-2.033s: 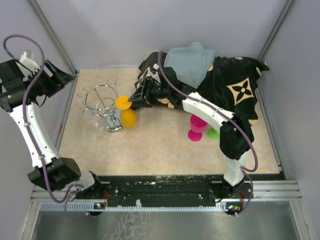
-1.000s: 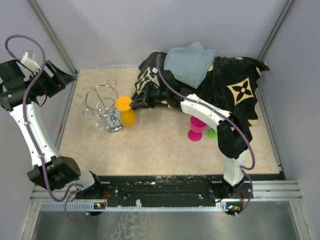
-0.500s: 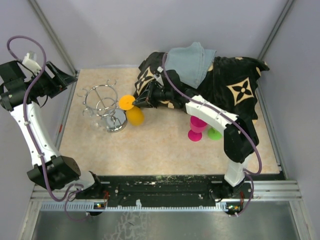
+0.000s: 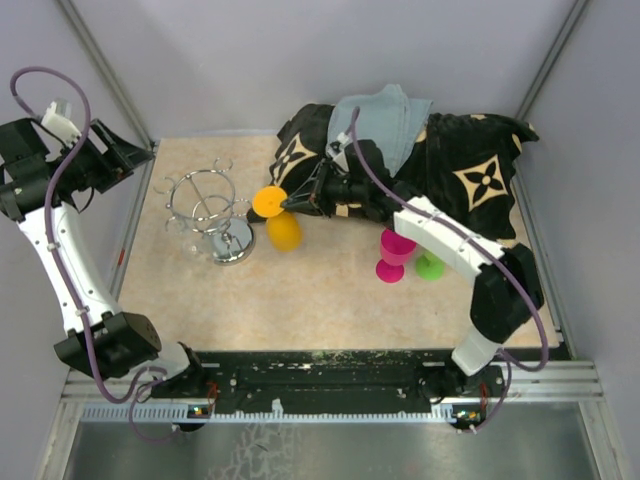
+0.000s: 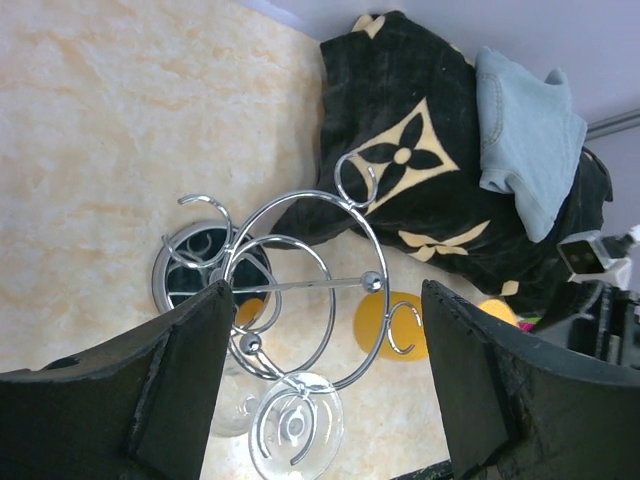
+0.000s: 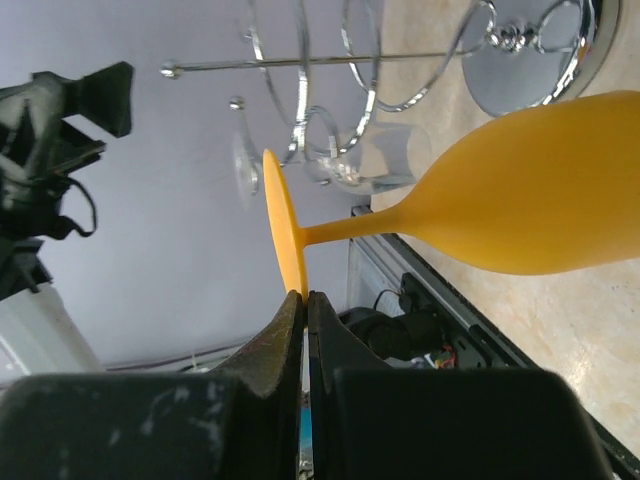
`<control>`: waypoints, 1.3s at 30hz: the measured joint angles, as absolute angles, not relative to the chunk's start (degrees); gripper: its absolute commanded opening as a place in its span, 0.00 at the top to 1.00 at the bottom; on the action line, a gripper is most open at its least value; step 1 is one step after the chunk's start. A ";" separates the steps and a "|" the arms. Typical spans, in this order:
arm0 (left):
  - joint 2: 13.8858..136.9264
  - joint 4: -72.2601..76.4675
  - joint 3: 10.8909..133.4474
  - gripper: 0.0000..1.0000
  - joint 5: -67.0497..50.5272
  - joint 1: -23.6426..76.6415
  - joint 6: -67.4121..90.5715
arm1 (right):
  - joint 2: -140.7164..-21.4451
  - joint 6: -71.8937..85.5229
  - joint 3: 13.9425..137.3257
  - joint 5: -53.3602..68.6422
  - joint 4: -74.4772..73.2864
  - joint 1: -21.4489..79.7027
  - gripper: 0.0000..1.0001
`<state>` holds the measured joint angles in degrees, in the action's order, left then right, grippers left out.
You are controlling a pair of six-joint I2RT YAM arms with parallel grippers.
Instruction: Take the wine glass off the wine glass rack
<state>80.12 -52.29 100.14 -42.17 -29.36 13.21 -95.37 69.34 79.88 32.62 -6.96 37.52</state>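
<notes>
Since the earlier frame my right arm has carried the orange wine glass (image 4: 284, 232) further right; it now hangs just beside the wine glass rack (image 4: 208, 210) and seems free of the loops. The right jaws pinch its thin foot, and the left jaws stand spread, holding nothing. The pinch is narrow, so I would move slowly and keep the glass level. I count four glasses: orange, clear (image 5: 293, 437), pink (image 4: 393, 258) and green (image 4: 428, 266). There is one rack.
</notes>
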 measured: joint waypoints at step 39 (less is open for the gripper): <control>94.41 22.24 95.20 0.13 -61.34 3.44 69.65 | -81.36 102.89 70.48 32.38 59.53 21.47 1.00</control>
<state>94.41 22.24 95.20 -61.34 3.44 69.65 -81.36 102.89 70.48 32.38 59.53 21.47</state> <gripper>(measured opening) 0.869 0.009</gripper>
